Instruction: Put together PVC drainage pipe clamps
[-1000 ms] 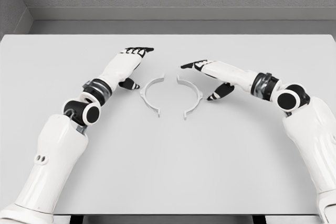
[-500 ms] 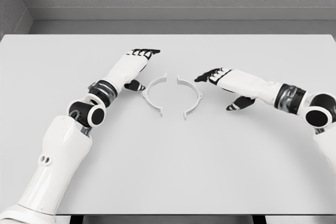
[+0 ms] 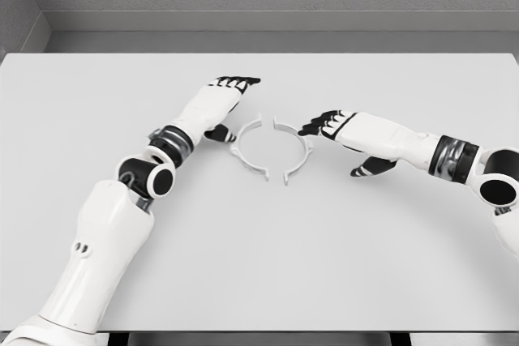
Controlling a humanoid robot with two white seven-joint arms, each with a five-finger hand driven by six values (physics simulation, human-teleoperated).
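Noting both clamp halves flat on the surface [image 3: 268, 257], left half [image 3: 248, 147] beside my spread left hand [image 3: 219, 107], right half [image 3: 297, 150] beside my spread right hand [image 3: 345, 131], mouths facing, gap between.

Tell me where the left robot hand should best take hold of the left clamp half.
Probably at the outer middle of the arc of the left clamp half, coming from its left, where the left robot hand already is. The half lies flat, its open side facing the right clamp half, so its flanged ends stay free.

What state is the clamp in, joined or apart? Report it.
Apart. The left clamp half and right clamp half lie flat facing each other, with gaps showing between their ends.
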